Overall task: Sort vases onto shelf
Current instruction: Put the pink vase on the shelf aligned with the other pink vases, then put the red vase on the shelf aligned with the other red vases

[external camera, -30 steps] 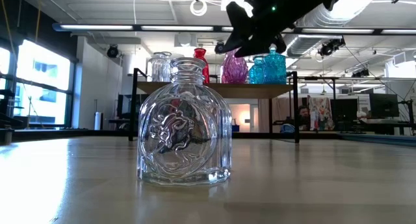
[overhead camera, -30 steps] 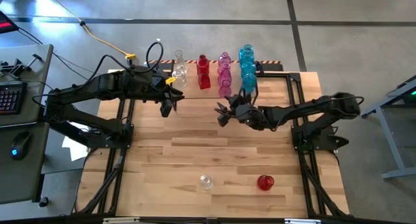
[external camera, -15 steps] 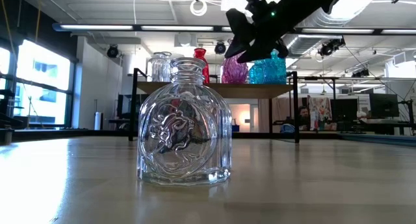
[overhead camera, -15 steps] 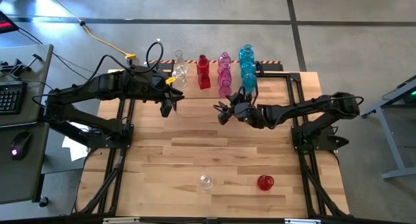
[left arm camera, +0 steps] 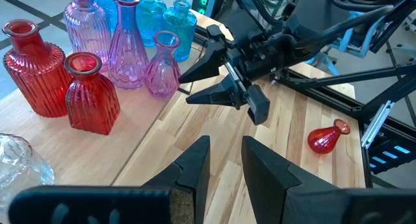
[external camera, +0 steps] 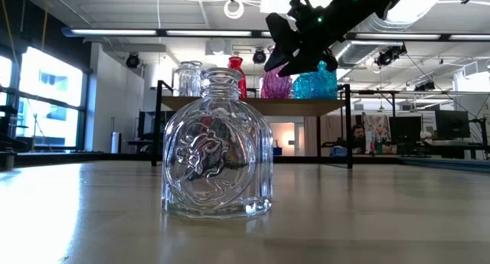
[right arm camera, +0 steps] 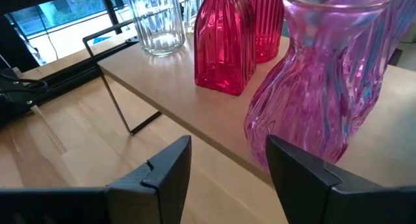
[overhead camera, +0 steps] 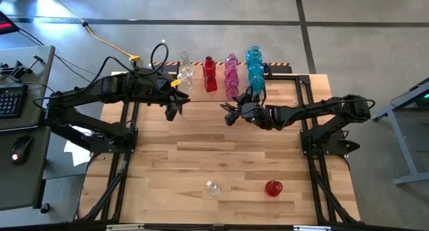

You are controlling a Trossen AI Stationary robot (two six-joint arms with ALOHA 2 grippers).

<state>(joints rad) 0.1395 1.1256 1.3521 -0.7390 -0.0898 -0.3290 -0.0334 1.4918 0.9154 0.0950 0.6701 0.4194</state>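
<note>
Since a second ago our right hand (overhead camera: 230, 113) has slid a little toward the shelf (right arm camera: 188, 113), while our left hand (overhead camera: 173, 110) has not budged from its spot just in front of the shelf's clear-vase end. We see the right hand's fingers apart and empty, hanging in front of the pink vase (right arm camera: 325, 87) at the shelf's front edge; the left hand's fingers stand a narrow gap apart, also holding nothing. On the shelf the vases stand grouped by colour: clear vases (overhead camera: 184, 73), red vases (overhead camera: 210, 75), pink, then blue vases (overhead camera: 255, 69). Two pieces remain down on the tabletop (overhead camera: 201, 150), well apart from the shelf: a clear glass vase (external camera: 218, 145) standing upright and a small red vase (left arm camera: 327, 137) also standing upright. We judge we are between placements, so the next move calls for backing away without nudging the pink vase, then reaching for one of those two.
</note>
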